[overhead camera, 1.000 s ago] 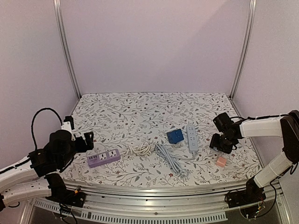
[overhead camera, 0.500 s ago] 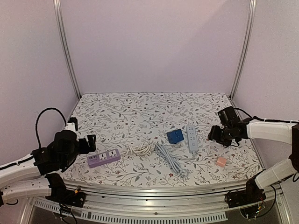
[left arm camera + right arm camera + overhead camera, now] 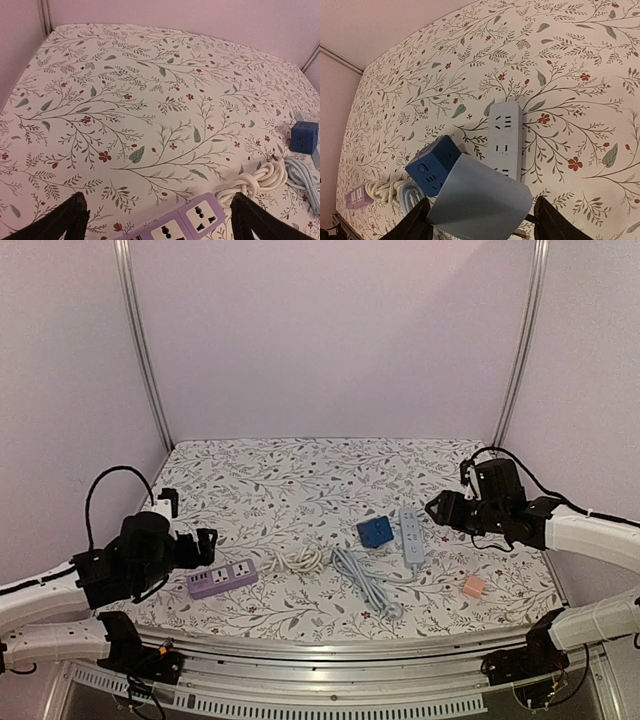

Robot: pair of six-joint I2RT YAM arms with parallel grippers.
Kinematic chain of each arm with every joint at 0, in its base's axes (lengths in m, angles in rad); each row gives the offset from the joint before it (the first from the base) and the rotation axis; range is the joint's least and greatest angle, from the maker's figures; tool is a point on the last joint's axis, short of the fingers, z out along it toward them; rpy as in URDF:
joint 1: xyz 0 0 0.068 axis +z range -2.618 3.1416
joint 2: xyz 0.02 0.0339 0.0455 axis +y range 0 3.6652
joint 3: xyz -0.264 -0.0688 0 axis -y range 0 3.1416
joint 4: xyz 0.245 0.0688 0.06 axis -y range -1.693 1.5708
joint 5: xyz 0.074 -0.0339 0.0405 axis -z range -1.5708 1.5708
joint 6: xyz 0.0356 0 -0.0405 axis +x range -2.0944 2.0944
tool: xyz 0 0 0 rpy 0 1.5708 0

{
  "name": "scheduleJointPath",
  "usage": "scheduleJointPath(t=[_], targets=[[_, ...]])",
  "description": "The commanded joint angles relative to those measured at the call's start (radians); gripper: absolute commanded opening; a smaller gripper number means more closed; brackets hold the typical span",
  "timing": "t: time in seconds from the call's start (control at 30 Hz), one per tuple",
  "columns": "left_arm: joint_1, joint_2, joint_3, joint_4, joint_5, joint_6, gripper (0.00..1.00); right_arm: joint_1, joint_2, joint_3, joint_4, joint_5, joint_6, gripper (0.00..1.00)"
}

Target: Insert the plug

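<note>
— What is the right gripper doing at present?

— It is pinching a pale blue block, with one finger pressing on each of two opposite flat sides. I am reading that block as the plug.

— Where is it sitting?

— It is hanging in the air. From overhead, the gripper is hovering just to the right of the grey power strip and is not touching it.

— What is lying around it?

— The blue cube socket is sitting just beside the strip, on its left. A grey cable is trailing from there toward the near edge. Further left, a white coiled cord is lying beside the purple strip. A pink block is resting on its own on the floral mat, toward the right arm's base.

— And the left gripper?

— It is hovering over the purple strip with its fingers spread wide, and it is carrying nothing.

— How is the plug going to handle?

— I am expecting rigid, light, smooth plastic. The smooth sides are likely to twist in the grip under insertion force. The hold therefore belongs squarely on the two flat faces, leaving the pin face free. Metal pins are showing at the block's lower right in the wrist view, so I can tell they are facing that way.

— Is anything else worth watching?

— The strip is looking light too. It may slide on the mat when pushed unless something is bracing it.
</note>
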Motion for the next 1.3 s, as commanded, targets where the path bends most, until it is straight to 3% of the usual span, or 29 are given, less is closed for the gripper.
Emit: scheduleJointPath(t=[0.0, 0.7, 1.03, 1.27], targets=[[-0.021, 0.065, 0.076, 0.036, 0.126, 0.006, 1.00, 0.090, -0.013, 0.041, 0.080, 0.002, -0.062, 0.54], [-0.239, 0.211, 0.304, 0.169, 0.415, -0.082, 0.98, 0.392, 0.228, 0.200, 0.291, 0.020, -0.256, 0.53], [-0.291, 0.377, 0.367, 0.220, 0.460, -0.072, 0.90, 0.524, 0.319, 0.225, 0.335, 0.049, -0.397, 0.53], [-0.305, 0.478, 0.415, 0.255, 0.446, -0.081, 0.84, 0.541, 0.325, 0.220, 0.348, 0.057, -0.430, 0.52]])
